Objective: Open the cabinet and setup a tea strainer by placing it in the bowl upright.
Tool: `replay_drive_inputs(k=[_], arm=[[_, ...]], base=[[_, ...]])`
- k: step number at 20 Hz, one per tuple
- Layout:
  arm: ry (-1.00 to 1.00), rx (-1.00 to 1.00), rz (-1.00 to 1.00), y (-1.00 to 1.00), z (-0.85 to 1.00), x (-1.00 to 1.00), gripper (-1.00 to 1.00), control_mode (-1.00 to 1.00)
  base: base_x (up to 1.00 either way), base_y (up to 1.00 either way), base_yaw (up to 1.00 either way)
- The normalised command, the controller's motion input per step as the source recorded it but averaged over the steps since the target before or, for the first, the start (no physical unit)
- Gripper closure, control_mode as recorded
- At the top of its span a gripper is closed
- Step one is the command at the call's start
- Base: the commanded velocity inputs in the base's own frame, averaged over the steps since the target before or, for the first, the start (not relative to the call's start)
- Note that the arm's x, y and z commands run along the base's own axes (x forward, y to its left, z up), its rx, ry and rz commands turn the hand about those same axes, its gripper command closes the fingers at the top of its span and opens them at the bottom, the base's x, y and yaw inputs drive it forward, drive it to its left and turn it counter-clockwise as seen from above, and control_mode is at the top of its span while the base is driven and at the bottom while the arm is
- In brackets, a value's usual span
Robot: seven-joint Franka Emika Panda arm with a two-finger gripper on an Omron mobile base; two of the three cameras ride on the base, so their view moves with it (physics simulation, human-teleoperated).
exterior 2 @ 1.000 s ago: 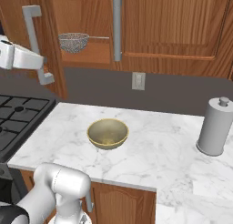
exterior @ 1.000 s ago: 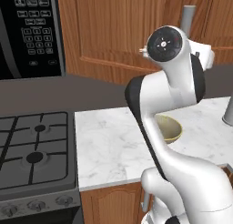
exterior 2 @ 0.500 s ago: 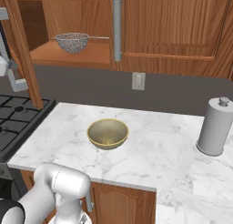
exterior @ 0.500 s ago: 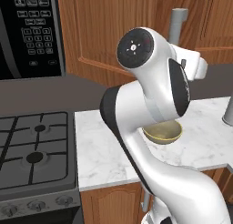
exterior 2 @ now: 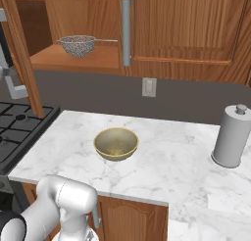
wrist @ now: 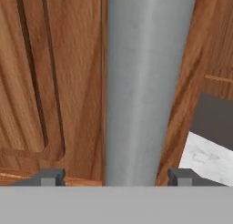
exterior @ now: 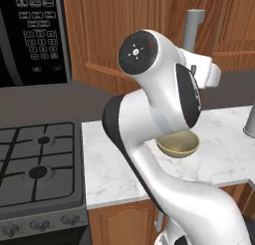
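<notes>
Up in the upper left of the right base view, the cabinet [exterior 2: 73,59] stands open, its reddish-brown wooden door [exterior 2: 22,49] swung out toward the left edge of the frame. On the bare wood shelf inside sits the tea strainer [exterior 2: 78,45], a half-round basket of fine silver-grey mesh with a thin rim; its long thin wire handle runs to the right, toward a vertical grey bar handle [exterior 2: 126,32] on the wider neighbouring cabinet.

Below, near the middle of that frame, the bowl [exterior 2: 116,144] rests on the white marble counter [exterior 2: 162,156]. It is shallow, round and olive-gold, smooth inside, and holds nothing. In the left base view the same bowl [exterior: 178,144] shows partly behind the white arm.

In the hand view the gripper [wrist: 116,176] has its two small dark fingertips [wrist: 50,176] spread wide, one at the lower left and one at the lower right. Between them rises the door's smooth grey bar handle [wrist: 145,82], round in section and matte, with the fingertips standing clear of its sides. Grained raised-panel wood lies to its left, and a corner of marble shows at the lower right.

Strainer and bowl are both well apart from the gripper, which sits at the door handle, in the upper right of the left base view [exterior: 201,69].

At the right of the right base view stands a plain grey cylinder with a knob [exterior 2: 233,136]; a black stove [exterior 2: 19,132] lies at the left.
</notes>
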Motion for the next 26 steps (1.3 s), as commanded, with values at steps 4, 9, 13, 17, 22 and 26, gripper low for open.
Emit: replay_drive_inputs(k=[4,9,13,17,22,26], arm=[[0.0,0.0,0.0,0.27,0.0,-0.16,-1.0,-1.0],[0.0,0.11,0.14,-0.04,0.0,-0.5,-1.0,-1.0],[0.0,0.47,0.29,-0.73,-0.04,-0.65,-1.0,-1.0],[0.0,0.53,0.29,-0.55,-0.04,-0.53,-1.0,-1.0],[0.03,0.51,0.28,-0.46,0.0,-0.17,-1.0,-1.0],[0.23,0.41,0.19,-0.22,-0.09,0.04,-1.0,-1.0]], base=[[0.0,0.0,0.0],[0.0,0.0,0.0],[0.0,0.0,0.0],[0.0,0.0,0.0],[0.0,0.0,0.0],[0.0,0.0,0.0]])
